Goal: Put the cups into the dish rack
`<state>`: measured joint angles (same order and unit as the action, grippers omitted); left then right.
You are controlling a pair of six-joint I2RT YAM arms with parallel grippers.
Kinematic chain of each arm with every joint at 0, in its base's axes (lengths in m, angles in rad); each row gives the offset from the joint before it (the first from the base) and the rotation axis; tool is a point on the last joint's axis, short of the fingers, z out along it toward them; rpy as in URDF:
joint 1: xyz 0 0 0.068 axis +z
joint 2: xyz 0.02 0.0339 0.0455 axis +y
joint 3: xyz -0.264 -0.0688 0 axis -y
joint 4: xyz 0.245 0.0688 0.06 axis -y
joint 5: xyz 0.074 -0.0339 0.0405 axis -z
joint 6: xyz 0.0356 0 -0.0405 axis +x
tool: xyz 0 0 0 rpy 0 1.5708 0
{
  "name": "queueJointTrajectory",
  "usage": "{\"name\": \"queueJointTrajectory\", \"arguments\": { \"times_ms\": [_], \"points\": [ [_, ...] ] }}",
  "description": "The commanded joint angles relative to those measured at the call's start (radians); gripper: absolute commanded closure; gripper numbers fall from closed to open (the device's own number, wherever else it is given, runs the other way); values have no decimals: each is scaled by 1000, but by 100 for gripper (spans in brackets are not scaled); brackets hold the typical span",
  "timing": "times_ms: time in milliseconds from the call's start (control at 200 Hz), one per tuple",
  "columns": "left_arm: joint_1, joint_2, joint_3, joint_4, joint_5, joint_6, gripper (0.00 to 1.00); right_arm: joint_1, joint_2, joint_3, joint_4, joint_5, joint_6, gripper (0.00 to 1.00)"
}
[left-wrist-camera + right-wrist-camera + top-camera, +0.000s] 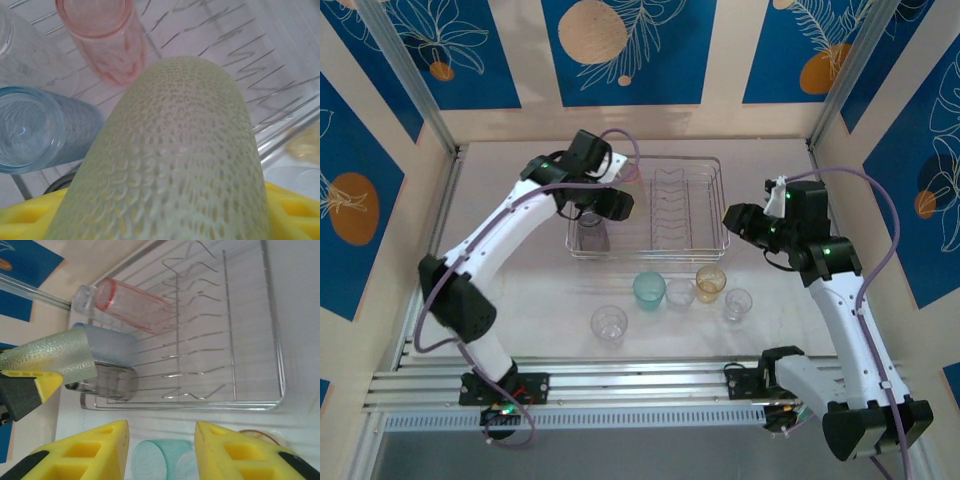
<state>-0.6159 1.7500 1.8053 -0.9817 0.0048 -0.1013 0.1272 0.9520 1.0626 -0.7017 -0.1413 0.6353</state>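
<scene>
A yellow-green textured cup [175,150] is held tilted in my left gripper [595,208], which is shut on it over the left end of the dish rack [650,257]. Its yellow fingers [295,210] show at both sides of the cup. Below it in the rack are a pink cup [102,40], a blue cup [35,130], a clear cup [82,300] and a smoky grey cup [107,382]. My right gripper [162,450] is open with nothing in it, just off the rack's right end, with a teal cup [648,290] on the table in front of the rack.
On the table in front of the rack stand an amber cup [710,282] and three clear cups [680,293], [738,303], [609,324]. The rack's right part [225,340] holds bare divider prongs. Walls close in the table on three sides.
</scene>
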Motion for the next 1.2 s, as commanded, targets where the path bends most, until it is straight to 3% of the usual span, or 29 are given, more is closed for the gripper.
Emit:
{"name": "queueJointTrajectory", "arguments": {
  "times_ms": [0,130,380,861,1196],
  "points": [
    [-60,110,163,-198,-192,88,90,-10,-22,-16,-32,14,16,61],
    [-82,274,330,-315,-256,100,90,-14,-31,-27,-40,19,12,61],
    [-100,421,446,-351,-308,106,89,-18,-26,-53,-23,11,15,61],
    [-101,558,496,-305,-353,101,79,-20,-26,-67,-18,7,9,61],
    [-89,615,553,-275,-369,105,78,-20,-27,-69,-28,11,0,61]
  ]
}}
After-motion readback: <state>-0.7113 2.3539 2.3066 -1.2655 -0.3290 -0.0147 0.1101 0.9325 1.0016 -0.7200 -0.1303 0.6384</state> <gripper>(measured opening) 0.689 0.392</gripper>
